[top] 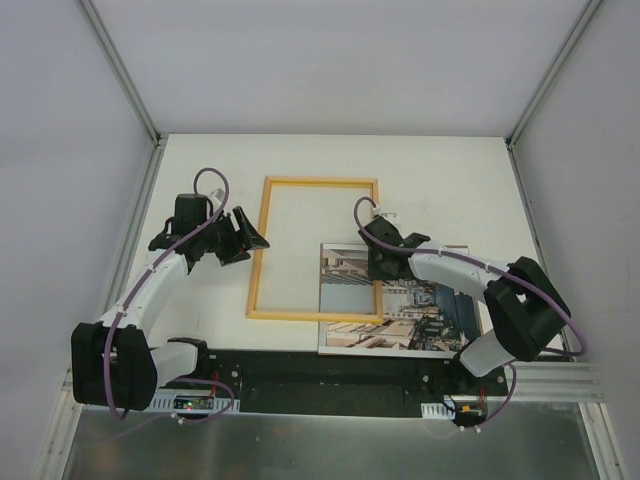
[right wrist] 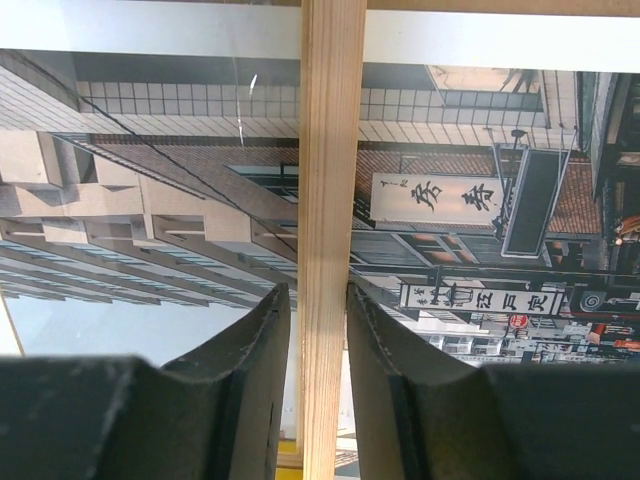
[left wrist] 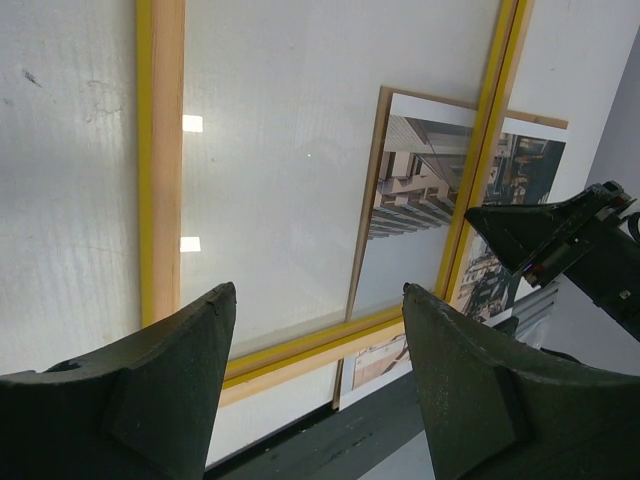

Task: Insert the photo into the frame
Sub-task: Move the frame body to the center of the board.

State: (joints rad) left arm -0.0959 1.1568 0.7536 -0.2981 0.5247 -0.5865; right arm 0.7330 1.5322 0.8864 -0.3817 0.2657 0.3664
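Note:
The frame lies flat mid-table, its wood-coloured side up and yellow showing along its edges. The photo, a city street print, lies face up at the right. Its left part sits under the frame's right rail. My right gripper is down on that rail. In the right wrist view its fingers stand on both sides of the wooden rail, with the photo beneath. My left gripper hovers just left of the frame, open and holding nothing.
A thin brown edge runs along the photo's border. A dark strip lines the table's near edge by the arm bases. White walls close in the left, right and back sides. An aluminium rail lies at the right front.

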